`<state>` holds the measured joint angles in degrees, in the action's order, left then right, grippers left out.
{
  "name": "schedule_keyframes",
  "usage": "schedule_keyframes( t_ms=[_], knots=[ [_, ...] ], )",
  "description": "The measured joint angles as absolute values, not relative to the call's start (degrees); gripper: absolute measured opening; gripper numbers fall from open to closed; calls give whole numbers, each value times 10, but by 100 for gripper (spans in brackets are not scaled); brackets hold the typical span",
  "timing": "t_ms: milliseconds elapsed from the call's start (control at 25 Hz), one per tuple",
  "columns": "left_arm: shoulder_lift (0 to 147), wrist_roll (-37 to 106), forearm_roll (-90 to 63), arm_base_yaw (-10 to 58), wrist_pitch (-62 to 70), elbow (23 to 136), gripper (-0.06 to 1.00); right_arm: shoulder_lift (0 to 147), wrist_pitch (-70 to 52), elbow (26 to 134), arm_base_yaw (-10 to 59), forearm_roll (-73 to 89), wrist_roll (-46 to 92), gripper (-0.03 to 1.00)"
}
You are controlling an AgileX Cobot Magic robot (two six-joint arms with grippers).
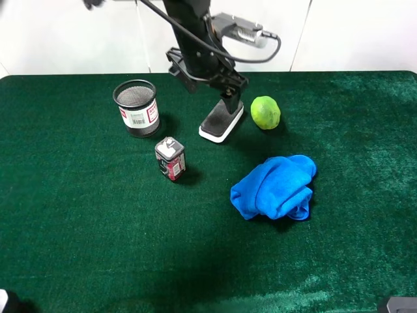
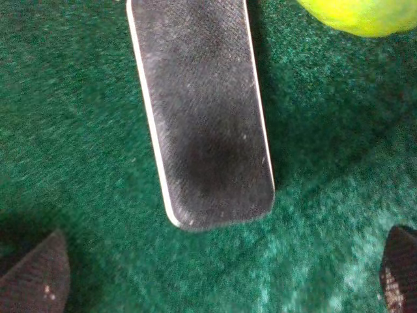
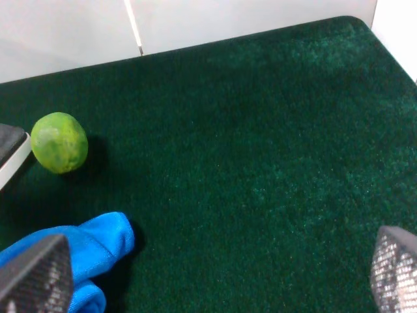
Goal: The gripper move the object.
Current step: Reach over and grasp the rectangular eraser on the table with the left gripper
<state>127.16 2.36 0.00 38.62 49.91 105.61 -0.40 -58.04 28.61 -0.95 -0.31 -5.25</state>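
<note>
- Up on the high camera, the left gripper (image 1: 229,98) hung over the far end of the board eraser (image 1: 221,122); I could not tell from here if they touched.
- Eraser lay flat on the green table (image 1: 78,228), toward the back middle, black felt up, white base showing at its near end.
- It sat between the mesh cup (image 1: 137,107) and the lime (image 1: 265,112), with the lime near it and the cup farther off.
- Small can (image 1: 170,158) stood in front of the cup; crumpled blue cloth (image 1: 275,187) lay nearer the front, apart from the eraser.
- Left wrist: left gripper (image 2: 218,274) was spread wide, one finger (image 2: 36,277) at each side, only green felt between them.
- Eraser (image 2: 205,111) ended just short of the fingertip line and touched neither finger; lime (image 2: 358,14) sat just off its long edge.
- Right wrist: right gripper (image 3: 215,274) was spread wide, holding nothing, over bare felt.
- Lime (image 3: 58,142), cloth (image 3: 78,251) and a corner of the eraser (image 3: 10,153) showed off to one side, the eraser well clear of this gripper.
</note>
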Motion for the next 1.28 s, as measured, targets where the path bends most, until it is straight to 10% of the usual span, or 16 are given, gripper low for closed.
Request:
schedule_keyframes(
  t_ms=[1280],
  knots=[
    [1401,-33,14,388,414,1101,95,-4,-580,286,-10,-3,-53,70]
  ],
)
